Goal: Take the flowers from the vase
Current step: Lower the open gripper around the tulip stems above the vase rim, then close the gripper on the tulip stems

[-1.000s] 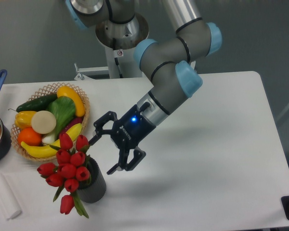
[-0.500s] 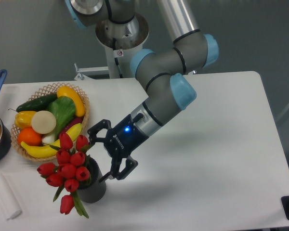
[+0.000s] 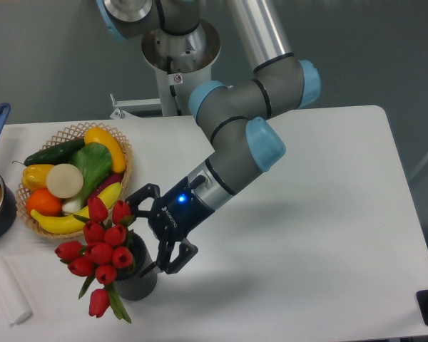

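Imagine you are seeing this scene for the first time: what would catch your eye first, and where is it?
The bunch of red flowers stands out at the front left of the white table, spilling over a short dark vase. Right beside it, the arm's hand is open, its fingers reaching in from the right around the vase's top. Behind them, a wicker basket holds bright fruit and vegetables.

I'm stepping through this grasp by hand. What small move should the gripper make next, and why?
Probably a short push further left, then close. The gripper is open, its fingers either side of the right edge of the flowers, which sit in the vase. The jaws do not seem to span the bunch's stems yet, so closing now would likely catch only outer buds.
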Controlling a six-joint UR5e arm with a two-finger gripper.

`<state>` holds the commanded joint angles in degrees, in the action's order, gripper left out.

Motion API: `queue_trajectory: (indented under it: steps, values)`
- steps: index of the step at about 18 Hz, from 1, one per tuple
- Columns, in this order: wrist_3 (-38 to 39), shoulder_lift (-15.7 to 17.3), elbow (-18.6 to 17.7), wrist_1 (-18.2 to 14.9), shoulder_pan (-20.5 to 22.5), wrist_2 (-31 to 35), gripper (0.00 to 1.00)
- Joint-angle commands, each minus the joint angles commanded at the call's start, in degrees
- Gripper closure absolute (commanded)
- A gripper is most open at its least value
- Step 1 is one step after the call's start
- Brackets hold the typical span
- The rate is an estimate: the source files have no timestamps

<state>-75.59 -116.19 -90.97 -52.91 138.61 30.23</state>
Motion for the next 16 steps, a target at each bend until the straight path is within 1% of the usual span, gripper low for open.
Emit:
queue_trajectory:
  steps: [3,9,13,16]
  values:
    - [0.0,-0.5,0.0,0.0,-0.7,0.2,0.00]
    - [-0.6,-0.1,-0.8,0.2,-0.6,0.4,0.00]
    - [-0.6,0.2,-1.8,0.2,-0.9,1.9,0.00]
    - [-0.5,0.1,-1.8,0.3,-2.1,1.9,0.00]
